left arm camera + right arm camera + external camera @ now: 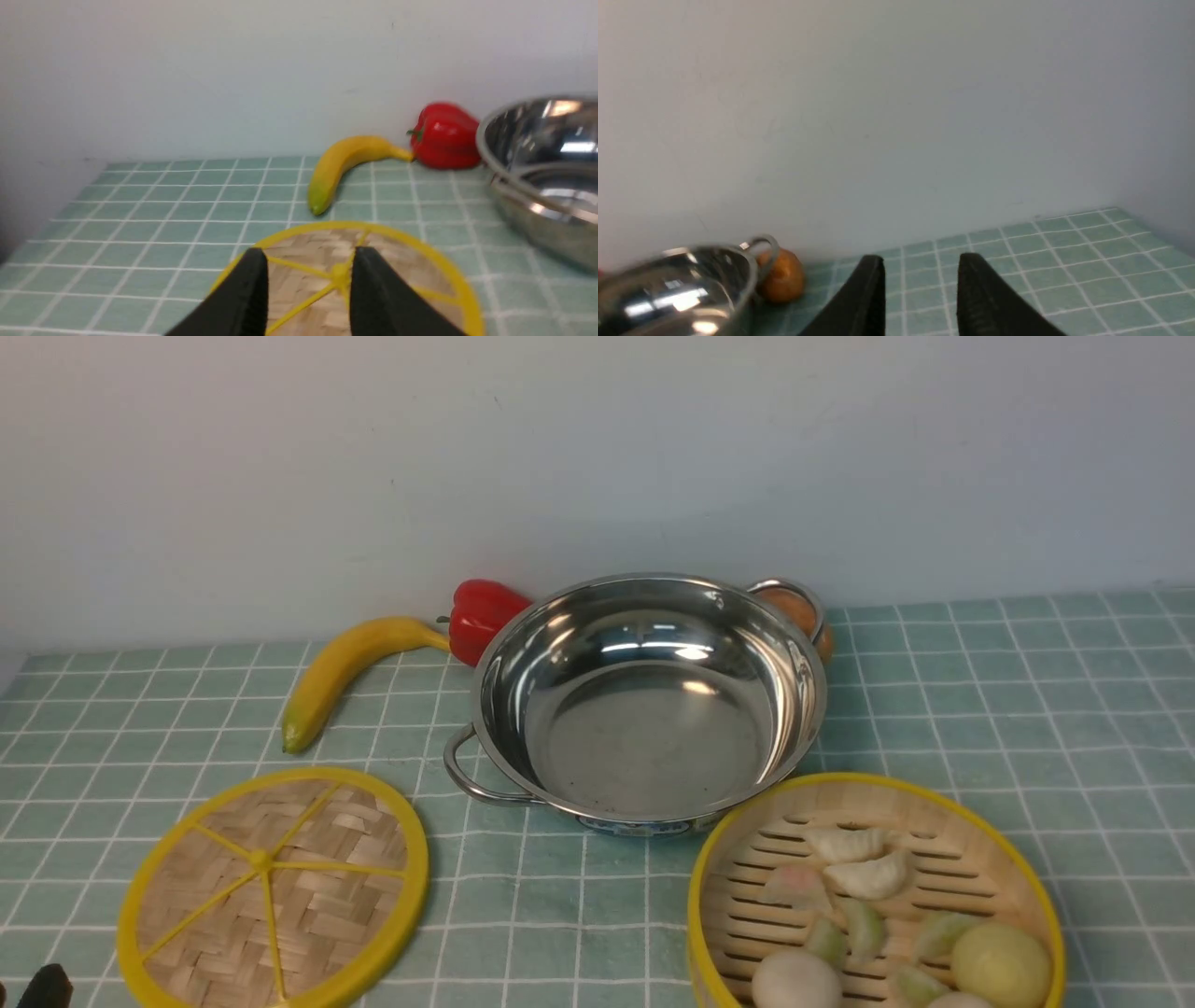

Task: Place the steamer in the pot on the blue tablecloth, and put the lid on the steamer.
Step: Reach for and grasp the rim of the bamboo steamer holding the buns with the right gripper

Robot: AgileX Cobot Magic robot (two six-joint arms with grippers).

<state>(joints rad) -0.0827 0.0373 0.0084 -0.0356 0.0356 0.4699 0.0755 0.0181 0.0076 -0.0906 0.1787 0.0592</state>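
Observation:
The shiny steel pot [644, 700] stands empty in the middle of the blue tablecloth [980, 709]. The steamer [873, 896], a yellow-rimmed bamboo basket holding dumplings and buns, sits at the front right, just before the pot. The flat woven lid [275, 887] lies at the front left. My left gripper [308, 256] is open and empty, hovering just short of the lid [317, 252]; only its dark tip [47, 987] shows in the front view. My right gripper [920, 261] is open and empty above bare cloth, to the right of the pot [677, 289]. The steamer is out of both wrist views.
A banana [350, 663] and a red bell pepper [481, 616] lie behind the lid, left of the pot. A brown round fruit [798, 611] sits behind the pot's far handle. A plain wall closes the back of the table.

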